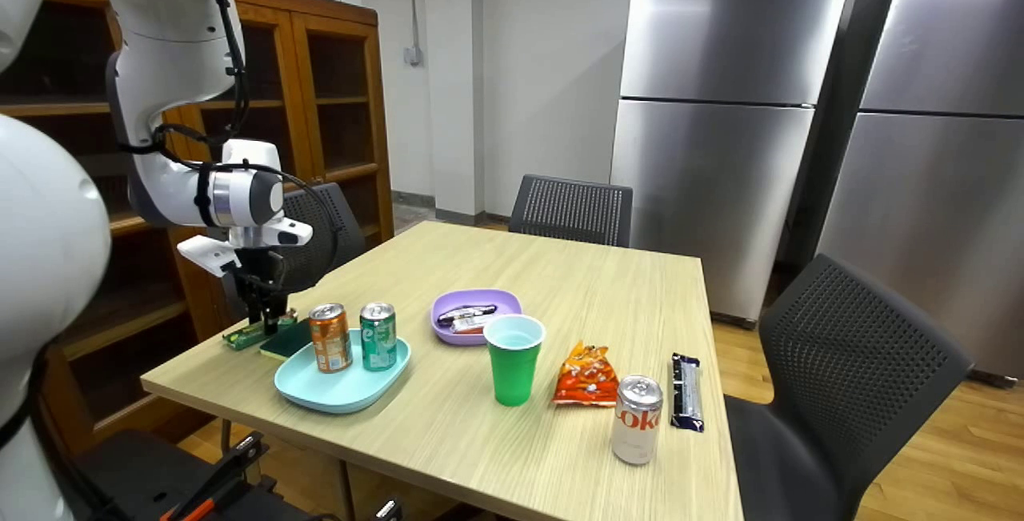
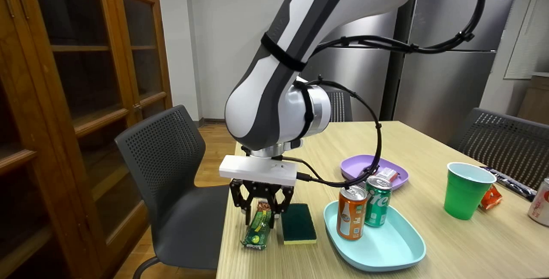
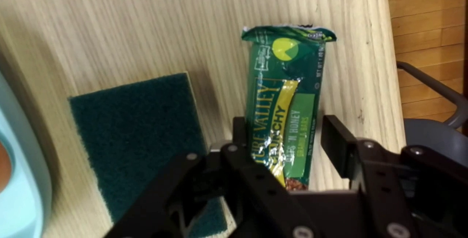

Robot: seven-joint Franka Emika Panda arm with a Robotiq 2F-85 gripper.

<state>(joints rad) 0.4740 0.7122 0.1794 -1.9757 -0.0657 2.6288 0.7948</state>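
I have my black two-fingered pincer (image 3: 287,137) apart around a flat green-wrapped Nature Valley granola bar (image 3: 287,99), with a gap showing beside one finger (image 3: 338,148). In an exterior view, the bar lies near the left edge of the pale wooden table (image 2: 296,264); just right sits a dark-green-and-yellow rectangular sponge (image 2: 298,223), then a light-blue plastic tray (image 2: 399,249).

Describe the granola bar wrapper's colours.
The wrapper is mostly dark green, with a yellow band and a lighter green panel; it shows best in the wrist view.
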